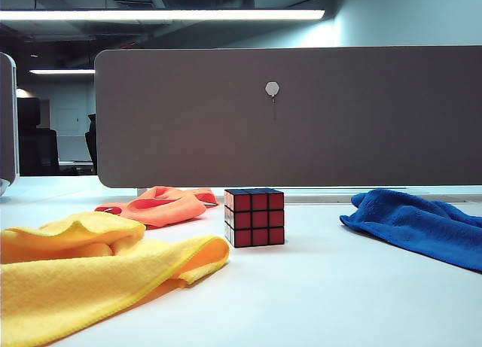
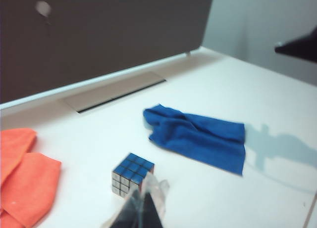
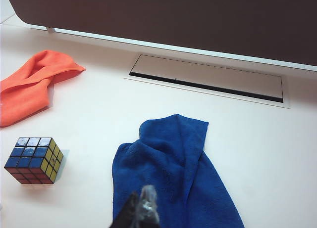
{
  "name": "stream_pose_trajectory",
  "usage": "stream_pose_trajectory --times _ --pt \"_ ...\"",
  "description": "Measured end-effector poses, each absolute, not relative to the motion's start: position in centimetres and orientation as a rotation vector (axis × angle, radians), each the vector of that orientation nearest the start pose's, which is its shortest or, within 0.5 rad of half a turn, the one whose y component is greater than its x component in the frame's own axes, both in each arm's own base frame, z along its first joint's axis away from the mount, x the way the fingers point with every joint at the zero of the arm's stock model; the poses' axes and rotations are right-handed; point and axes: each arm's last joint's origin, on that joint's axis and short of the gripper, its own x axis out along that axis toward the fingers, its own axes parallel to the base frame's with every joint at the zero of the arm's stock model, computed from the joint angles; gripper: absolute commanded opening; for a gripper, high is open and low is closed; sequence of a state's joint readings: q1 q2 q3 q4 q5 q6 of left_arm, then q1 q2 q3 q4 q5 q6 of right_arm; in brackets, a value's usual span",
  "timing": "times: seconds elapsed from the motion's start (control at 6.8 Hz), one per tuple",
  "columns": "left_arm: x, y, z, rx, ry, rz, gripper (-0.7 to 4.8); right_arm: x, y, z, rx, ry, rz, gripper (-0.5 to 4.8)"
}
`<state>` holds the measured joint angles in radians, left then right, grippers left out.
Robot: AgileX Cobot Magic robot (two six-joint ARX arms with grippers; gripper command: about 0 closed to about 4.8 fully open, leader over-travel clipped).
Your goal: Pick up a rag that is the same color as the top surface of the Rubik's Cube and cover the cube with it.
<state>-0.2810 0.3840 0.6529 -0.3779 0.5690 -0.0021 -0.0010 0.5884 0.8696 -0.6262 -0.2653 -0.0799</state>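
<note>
The Rubik's Cube (image 1: 254,217) stands mid-table, red face toward the exterior camera. Its top surface (image 3: 30,150) is dark blue. The deep blue rag (image 1: 422,223) lies crumpled on the table to the cube's right, apart from it. My right gripper (image 3: 143,204) hangs above the near part of the rag (image 3: 171,173), shut, with nothing in it. My left gripper (image 2: 148,196) is blurred; its fingers come together to a point just in front of the cube (image 2: 132,173), shut and empty. The rag (image 2: 198,136) lies beyond it. Neither gripper shows in the exterior view.
A yellow cloth (image 1: 90,264) lies at the front left and an orange cloth (image 1: 162,204) behind it, left of the cube. A grey partition (image 1: 301,114) closes the table's far side, with a cable slot cover (image 3: 208,77) at its foot. Part of the other arm (image 2: 299,46) shows dark.
</note>
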Motion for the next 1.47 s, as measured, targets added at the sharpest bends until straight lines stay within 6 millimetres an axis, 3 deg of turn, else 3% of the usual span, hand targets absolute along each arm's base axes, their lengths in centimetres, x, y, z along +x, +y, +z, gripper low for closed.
stream_pose_trajectory --times 0.15,0.29,0.74,1.03,1.18,1.32,1.47 --pt "8.5 -5.3 31.3 0.030 0.133 -0.879 -0.06 11.2 0.7 34.4 -0.033 0.328 0.275 -0.05" --pt "11.0 -9.8 30.1 0.144 0.203 -0.849 -0.05 11.8 0.7 34.5 -0.035 0.313 0.275 -0.05" --pt "14.4 -12.1 28.8 0.181 0.224 -0.744 -0.06 11.8 0.7 34.5 -0.036 0.308 0.275 -0.05" --pt "14.8 -12.1 29.3 0.170 0.166 -0.659 -0.05 13.5 0.7 34.7 -0.041 0.278 0.269 -0.05" --pt "14.9 -12.2 29.7 0.154 0.124 -0.654 -0.05 19.4 0.7 31.4 -0.012 0.480 0.276 -0.05" --pt "14.9 -12.2 29.8 0.152 0.119 -0.654 -0.05 21.4 0.8 30.6 -0.011 0.480 0.284 1.86" --pt "14.9 -12.2 29.8 0.152 0.119 -0.653 -0.05 26.5 0.9 25.8 0.032 0.629 0.334 2.26"
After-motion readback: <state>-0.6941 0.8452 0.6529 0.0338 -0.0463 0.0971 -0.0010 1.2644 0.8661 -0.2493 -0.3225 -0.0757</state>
